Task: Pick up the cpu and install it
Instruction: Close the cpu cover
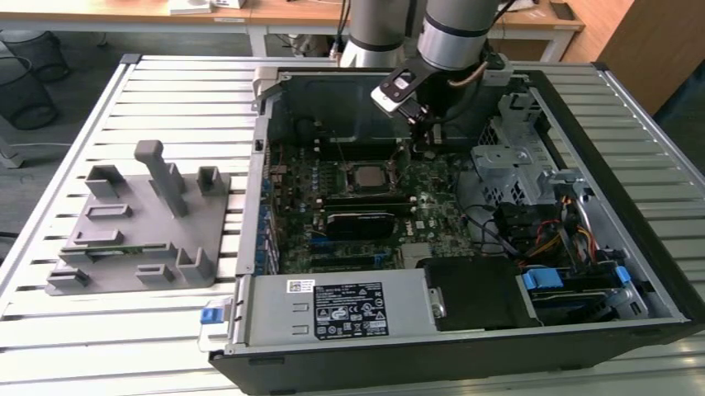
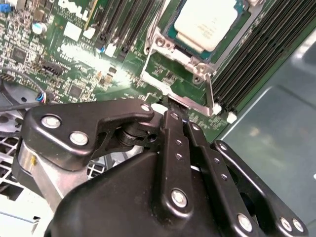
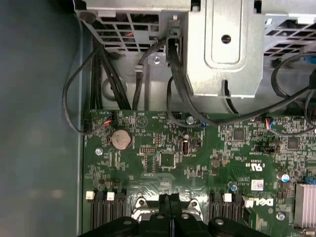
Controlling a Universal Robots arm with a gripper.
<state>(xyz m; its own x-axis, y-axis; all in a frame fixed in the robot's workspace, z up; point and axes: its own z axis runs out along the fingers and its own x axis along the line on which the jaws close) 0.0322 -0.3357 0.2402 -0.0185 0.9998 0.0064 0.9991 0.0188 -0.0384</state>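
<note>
The cpu lies flat in the motherboard socket inside the open computer case, its silver top facing up. The second wrist view shows the cpu ringed by the socket's metal frame, with a thin metal lever along one side. My gripper hangs over the board a little beyond the socket, toward the exterior view's right. Its black fingers are pressed together with nothing between them, their tips close to the frame's edge. In the first wrist view the gripper is shut just above the board.
A grey fixture plate with blocks lies on the slatted table at the exterior view's left. Inside the case are a power supply, a metal drive cage, loose cables and memory slots beside the socket.
</note>
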